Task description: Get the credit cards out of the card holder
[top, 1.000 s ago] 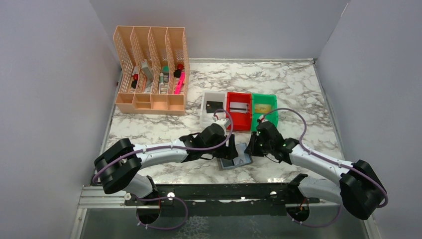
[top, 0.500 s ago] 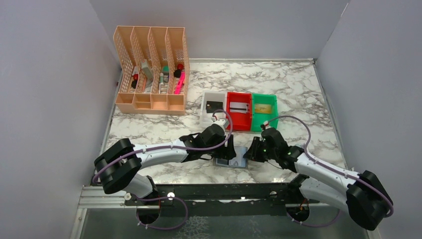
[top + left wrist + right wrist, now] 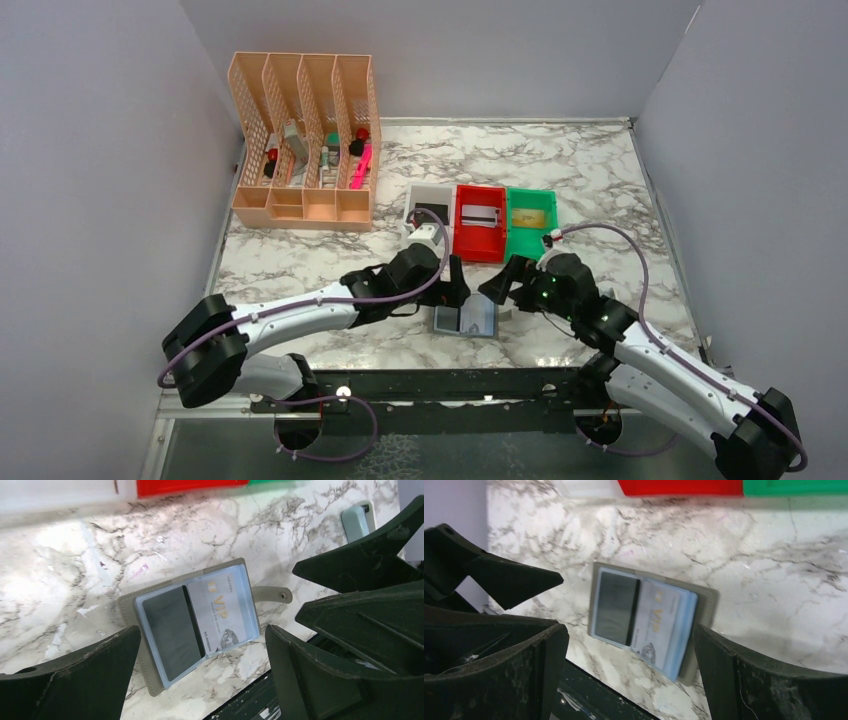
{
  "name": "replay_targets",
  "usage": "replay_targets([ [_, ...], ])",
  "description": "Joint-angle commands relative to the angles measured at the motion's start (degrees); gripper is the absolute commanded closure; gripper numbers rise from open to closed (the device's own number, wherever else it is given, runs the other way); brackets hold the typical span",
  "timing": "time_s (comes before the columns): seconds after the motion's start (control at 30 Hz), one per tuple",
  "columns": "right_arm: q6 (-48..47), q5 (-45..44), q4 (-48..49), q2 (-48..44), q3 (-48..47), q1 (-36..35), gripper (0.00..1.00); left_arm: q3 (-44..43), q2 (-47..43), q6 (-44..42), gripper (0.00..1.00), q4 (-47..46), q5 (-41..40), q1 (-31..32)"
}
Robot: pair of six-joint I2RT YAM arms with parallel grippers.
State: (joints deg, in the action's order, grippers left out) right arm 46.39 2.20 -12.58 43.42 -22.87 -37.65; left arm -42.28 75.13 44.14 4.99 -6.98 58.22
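The card holder [image 3: 466, 320] lies open and flat on the marble near the front edge, light-blue pockets up. A silvery-white credit card [image 3: 223, 611] marked VIP sits in its right pocket beside a dark pocket [image 3: 172, 626]. My left gripper [image 3: 453, 292] hovers just left of and above the holder, open and empty; its fingers [image 3: 75, 680] frame the holder. My right gripper [image 3: 497, 286] hovers at the holder's right, also open and empty. From the right wrist, the card holder [image 3: 644, 616] shows between the fingers [image 3: 774, 680]. A black card [image 3: 430, 211], a silvery one [image 3: 478, 214] and a gold one [image 3: 528, 217] lie in the bins.
White bin [image 3: 414, 232], red bin [image 3: 482, 247] and green bin [image 3: 516, 243] stand in a row behind the holder. An orange slotted rack [image 3: 303, 140] with pens stands at the back left. The table's metal front rail [image 3: 450, 385] runs just below the holder. Walls close in on both sides.
Both grippers have opened wide and drawn back from the card holder. The holder, earlier tilted between them, now lies flat and open on the table.
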Motion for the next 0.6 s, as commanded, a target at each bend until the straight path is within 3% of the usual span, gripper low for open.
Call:
replay_targets([
  [0.0, 3.0, 0.7, 8.1, -3.0, 3.1, 0.1, 0.0, 1.5, -4.9, 2.1, 0.01, 2.3, -7.0, -0.5],
  [0.1, 3.2, 7.8, 14.2, -2.2, 5.4, 0.1, 0.01, 2.8, -6.8, 2.1, 0.01, 1.8, -7.8, -0.8],
  [0.23, 5.0, 13.8, 21.2, 3.1, 7.5, 0.1, 0.2, 3.9, -8.3, 0.0, 0.03, -0.6, -5.5, -0.9],
  [0.4, 2.9, 14.1, 16.7, 12.6, 3.4, 0.0, 0.41, 3.5, -7.4, -0.7, 0.08, -2.9, -2.7, -0.9],
  [0.57, 0.4, 11.3, 11.5, 16.2, 0.8, -0.2, 0.51, 1.3, -3.6, -1.6, 0.15, -3.4, 0.8, -0.9],
])
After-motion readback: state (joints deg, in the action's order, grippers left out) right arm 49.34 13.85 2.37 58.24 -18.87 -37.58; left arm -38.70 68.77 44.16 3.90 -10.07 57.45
